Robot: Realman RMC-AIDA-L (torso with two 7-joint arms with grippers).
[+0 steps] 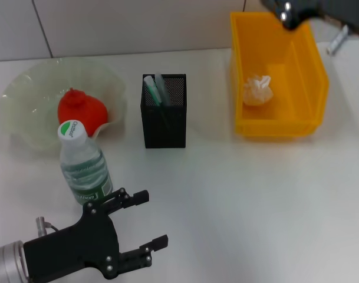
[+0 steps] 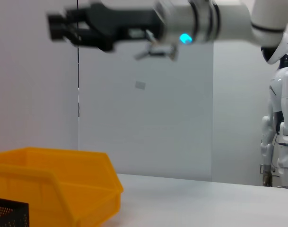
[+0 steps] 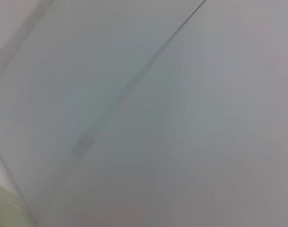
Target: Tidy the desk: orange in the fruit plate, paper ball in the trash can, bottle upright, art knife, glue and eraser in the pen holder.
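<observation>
The bottle [image 1: 84, 162] stands upright on the tabletop [image 1: 238, 194], cap up, its long axis vertical, just in front of the near rim of the fruit plate [image 1: 26, 100]. The left claw [image 1: 145, 227] sits low at the near left, just to the right of and nearer than the bottle's base, fingers spread open and pointing right, holding nothing. The upper finger [image 1: 129, 198] lies close beside the bottle's foot; whether it touches the label cannot be told. So the bottle is behind and to the left of the claw's opening, not between the fingers, and the left arm is by far the nearer one.

The right claw [image 1: 291, 13] hangs high at the far right, above the far corner of the trash can [image 1: 312, 71]; the left wrist view shows it raised well above the yellow bin, mostly closed.

The orange [image 1: 85, 109] lies in the fruit plate, and the paper ball [image 1: 259, 89] rests on the floor of the trash can. The pen holder [image 1: 164, 121] stands between plate and bin with pale green-and-white stick shapes in it; no eraser is visible loose on the tabletop. By how things lie, the tidying looks nearly or wholly done.

The surface is plain white and smooth; pale wall panels run behind it, and a white humanoid figure [image 2: 280, 127] stands at the far side of the room.
</observation>
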